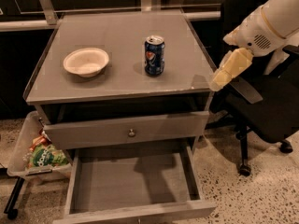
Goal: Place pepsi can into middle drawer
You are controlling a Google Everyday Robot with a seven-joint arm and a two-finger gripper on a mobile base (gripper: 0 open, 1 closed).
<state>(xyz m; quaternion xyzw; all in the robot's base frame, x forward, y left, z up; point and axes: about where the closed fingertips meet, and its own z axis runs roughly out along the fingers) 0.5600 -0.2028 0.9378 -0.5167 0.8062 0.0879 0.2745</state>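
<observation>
The pepsi can [154, 55] stands upright on the grey cabinet top [117, 34], right of centre. The middle drawer [131, 183] is pulled out wide open below, and its flat floor is bare. My gripper [223, 76] hangs from the white arm at the upper right. It is over the cabinet's right edge, to the right of the can and a little nearer the front, and apart from it. It holds nothing that I can see.
A shallow white bowl [86, 61] sits on the left of the cabinet top. A shut drawer front with a round knob [131, 133] is above the open drawer. A black office chair [268, 104] stands to the right. A tray of snack bags [42, 155] is at the lower left.
</observation>
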